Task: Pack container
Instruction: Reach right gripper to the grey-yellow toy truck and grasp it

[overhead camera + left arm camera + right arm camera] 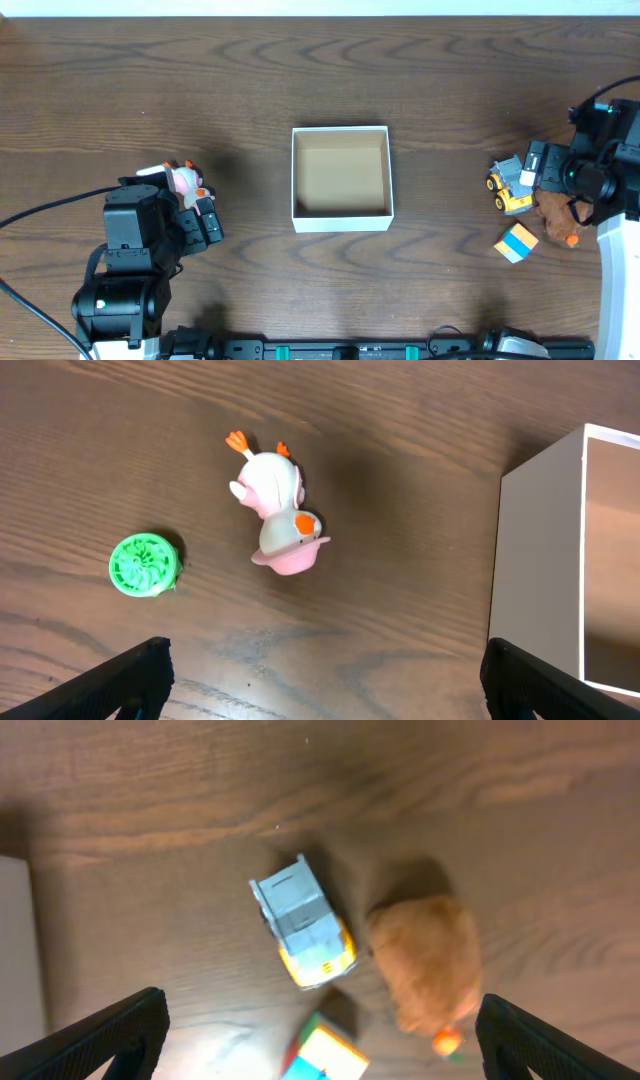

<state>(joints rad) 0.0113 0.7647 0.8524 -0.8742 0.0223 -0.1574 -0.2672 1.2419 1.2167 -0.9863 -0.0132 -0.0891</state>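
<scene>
The container [340,222] is a square white-walled box with a tan inside, standing empty at the table's middle; its white wall shows at the right of the left wrist view [540,560]. A pink-and-white duck toy [186,181] [278,525] lies on the wood left of it, with a green disc [146,564] beside the duck. My left gripper [325,675] is open and empty above the wood near the duck. A yellow-and-grey truck [510,186] [303,925], a brown furry toy [553,212] [428,960] and a coloured cube [516,242] [325,1055] lie at the right. My right gripper [320,1030] is open above them.
The table is dark wood. The left arm's body [135,250] and its cable fill the front left corner. The right arm [615,170] stands at the right edge. In the overhead view the green disc is hidden under the left arm.
</scene>
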